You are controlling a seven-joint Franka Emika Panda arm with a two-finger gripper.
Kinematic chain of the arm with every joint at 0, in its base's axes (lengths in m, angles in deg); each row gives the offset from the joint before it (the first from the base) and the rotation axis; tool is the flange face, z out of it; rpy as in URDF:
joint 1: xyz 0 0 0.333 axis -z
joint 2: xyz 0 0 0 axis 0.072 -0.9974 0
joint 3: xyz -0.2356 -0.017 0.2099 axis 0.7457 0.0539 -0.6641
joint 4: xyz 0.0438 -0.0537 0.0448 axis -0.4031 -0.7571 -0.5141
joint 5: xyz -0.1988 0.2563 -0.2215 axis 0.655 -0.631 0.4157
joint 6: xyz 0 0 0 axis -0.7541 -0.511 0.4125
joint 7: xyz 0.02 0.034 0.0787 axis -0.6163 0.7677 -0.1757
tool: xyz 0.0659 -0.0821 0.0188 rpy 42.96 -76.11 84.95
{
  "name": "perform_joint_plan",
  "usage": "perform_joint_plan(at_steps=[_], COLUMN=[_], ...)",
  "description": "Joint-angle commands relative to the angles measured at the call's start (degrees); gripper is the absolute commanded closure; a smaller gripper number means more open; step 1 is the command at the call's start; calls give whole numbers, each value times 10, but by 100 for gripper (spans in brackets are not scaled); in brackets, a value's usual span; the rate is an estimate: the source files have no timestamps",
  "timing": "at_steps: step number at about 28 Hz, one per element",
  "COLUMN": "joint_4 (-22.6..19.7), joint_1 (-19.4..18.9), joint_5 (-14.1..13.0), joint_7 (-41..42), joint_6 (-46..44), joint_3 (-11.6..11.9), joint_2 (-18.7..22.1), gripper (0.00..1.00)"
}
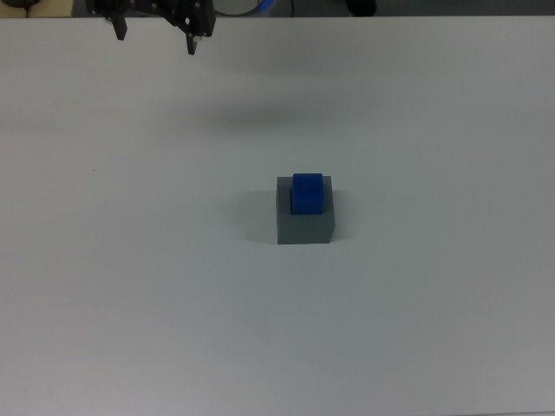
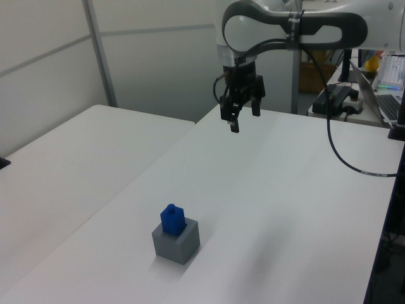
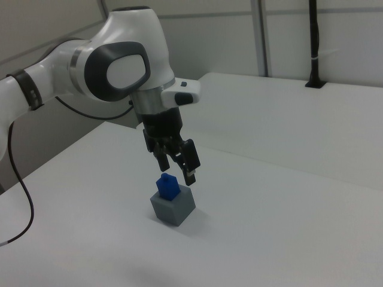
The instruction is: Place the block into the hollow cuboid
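The blue block (image 1: 307, 192) sits in the recess of the grey hollow cuboid (image 1: 305, 225), its upper half standing above the rim. In the left view the block (image 2: 172, 218) looks slightly turned in the cuboid (image 2: 178, 242). My gripper (image 1: 156, 39) is open and holds nothing, at the top view's upper left edge, far from the cuboid. The left view shows the gripper (image 2: 242, 118) high above the table's far end. In the right view the gripper (image 3: 178, 170) hangs in front of the block (image 3: 168, 186) and cuboid (image 3: 174, 208).
A white table (image 2: 285, 209) carries the cuboid, and a second white table (image 2: 69, 158) adjoins it on the left view's left. A black cable (image 2: 345, 164) trails from the arm. Electronics (image 2: 338, 98) stand beyond the far edge. A black post (image 3: 313, 48) rises from the other table.
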State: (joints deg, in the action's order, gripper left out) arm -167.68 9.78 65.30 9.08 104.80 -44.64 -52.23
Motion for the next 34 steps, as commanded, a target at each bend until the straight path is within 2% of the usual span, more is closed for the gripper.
perform_joint_plan(at_steps=[1,34], joint_4=[-9,-13], joint_1=[3,2], joint_5=[-9,-17], joint_7=[13,14], joint_6=[25,22], joint_3=[1,-1], joint_2=[6,7], gripper=[0,0])
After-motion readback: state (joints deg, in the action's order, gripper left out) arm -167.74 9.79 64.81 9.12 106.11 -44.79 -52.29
